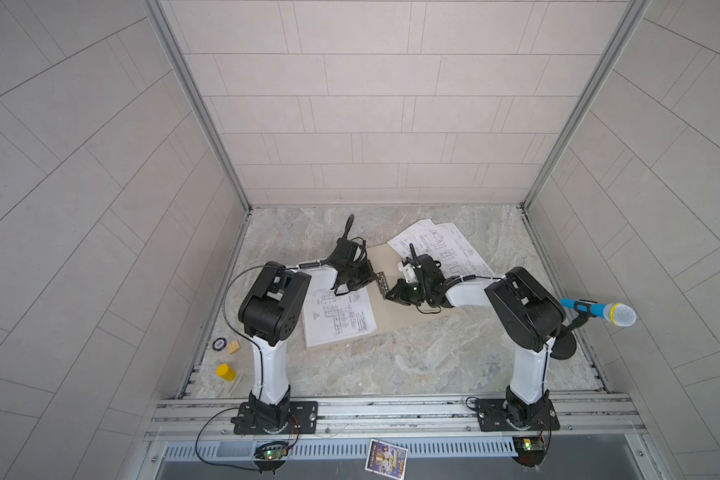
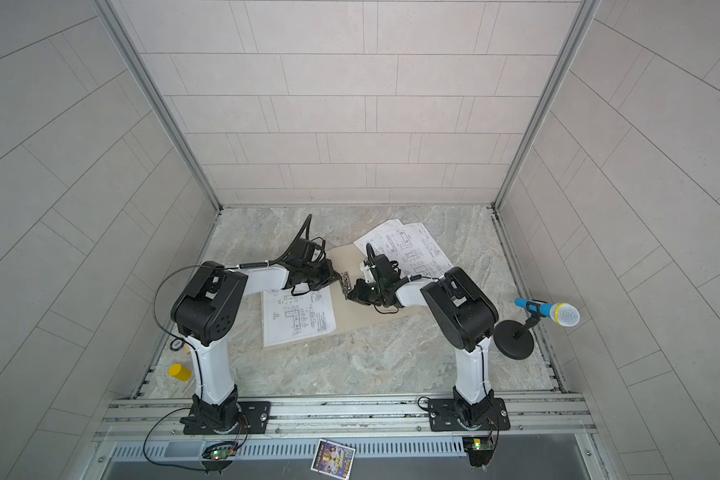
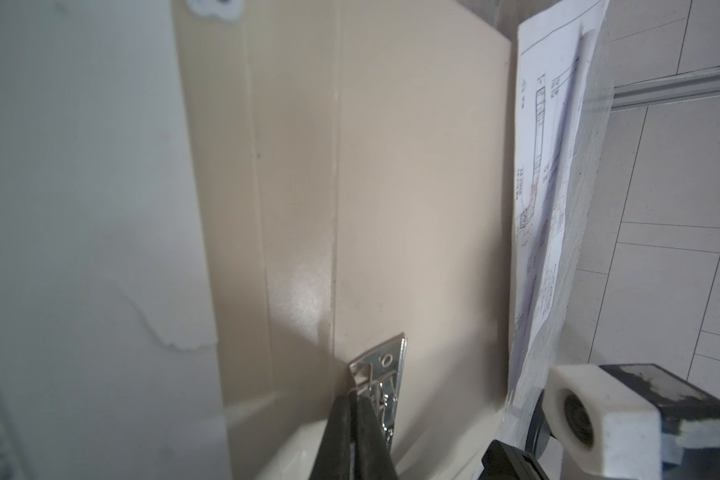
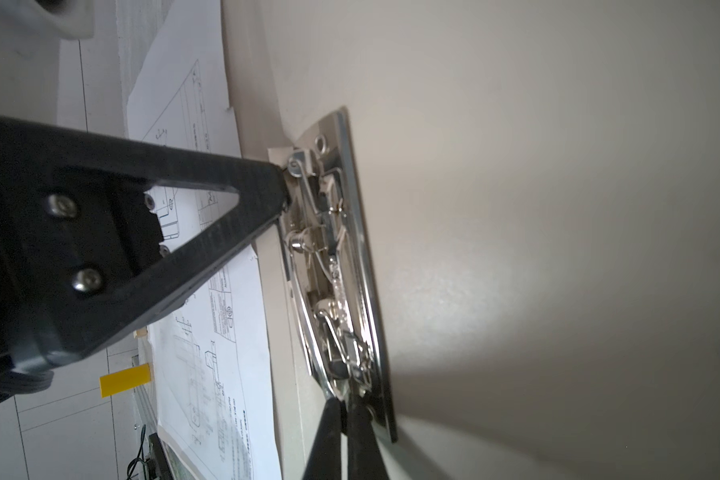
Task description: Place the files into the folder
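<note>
folder [image 1: 395,318]: open, flat, mid-table [image 1: 391,374], toward back edge
clip [image 1: 382,284]: on folder spine
files [image 1: 445,241]: fanned over folder's back right corner; one sheet [image 1: 339,316] on left flap
left gripper [image 1: 374,281]: closed, tips at clip's far end
right gripper [image 1: 387,296]: closed, tips at clip's near end
</note>
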Available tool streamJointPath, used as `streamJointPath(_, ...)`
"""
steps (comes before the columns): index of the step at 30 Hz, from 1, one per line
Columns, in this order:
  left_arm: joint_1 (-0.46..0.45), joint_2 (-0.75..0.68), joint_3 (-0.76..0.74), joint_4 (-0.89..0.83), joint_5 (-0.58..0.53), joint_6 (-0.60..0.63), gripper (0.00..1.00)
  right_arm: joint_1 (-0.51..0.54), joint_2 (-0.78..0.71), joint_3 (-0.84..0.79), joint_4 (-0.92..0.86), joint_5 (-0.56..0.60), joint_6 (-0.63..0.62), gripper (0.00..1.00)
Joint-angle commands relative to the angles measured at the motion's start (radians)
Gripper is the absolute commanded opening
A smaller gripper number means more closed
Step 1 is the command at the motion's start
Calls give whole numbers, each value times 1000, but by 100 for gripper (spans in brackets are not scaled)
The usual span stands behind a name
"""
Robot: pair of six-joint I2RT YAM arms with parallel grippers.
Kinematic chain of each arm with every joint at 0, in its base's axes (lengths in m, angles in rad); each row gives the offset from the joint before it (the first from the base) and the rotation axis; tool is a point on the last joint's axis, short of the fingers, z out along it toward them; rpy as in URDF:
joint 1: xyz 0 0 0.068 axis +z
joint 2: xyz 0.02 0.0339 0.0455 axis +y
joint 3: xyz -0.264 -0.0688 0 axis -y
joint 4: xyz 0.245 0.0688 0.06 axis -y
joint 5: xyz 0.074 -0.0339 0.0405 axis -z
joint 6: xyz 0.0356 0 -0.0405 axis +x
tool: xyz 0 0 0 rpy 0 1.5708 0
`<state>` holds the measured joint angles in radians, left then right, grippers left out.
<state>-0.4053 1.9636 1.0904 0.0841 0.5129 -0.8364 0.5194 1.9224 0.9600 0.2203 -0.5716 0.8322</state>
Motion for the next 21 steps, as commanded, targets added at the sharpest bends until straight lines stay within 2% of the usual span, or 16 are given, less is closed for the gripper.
streamJointPath(1, -8, 18, 0, -72, 55, 34, 3, -46, 34, -36, -101, 210, 13, 0)
streamJointPath(11, -9, 21, 3, -72, 59, 37, 3, -52, 12, -56, -54, 209, 44, 0)
streamJointPath(21, -9, 27, 11, -72, 59, 34, 3, -50, -48, -88, 24, 105, 35, 2)
